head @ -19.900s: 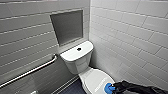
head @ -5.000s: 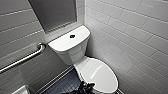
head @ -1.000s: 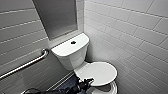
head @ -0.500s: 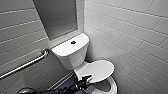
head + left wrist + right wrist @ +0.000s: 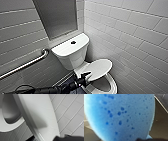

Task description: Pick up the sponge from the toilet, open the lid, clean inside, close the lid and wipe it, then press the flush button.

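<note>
Half raised, the lid (image 5: 100,68) of the white glossy ceramic toilet (image 5: 71,52) has the left gripper (image 5: 85,76) at its edge, its jaws I cannot tell; the right gripper (image 5: 142,139) seems clamped on the bright blue sponge block (image 5: 121,116). Opening step, I judge: the lid needs pushing upright.

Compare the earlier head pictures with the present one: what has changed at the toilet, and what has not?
The toilet lid, flat on the bowl in the earliest pictures, has swung upward and is now partly raised, with the left gripper at its edge. The tank, flush button and grab bar stayed as they were.
</note>
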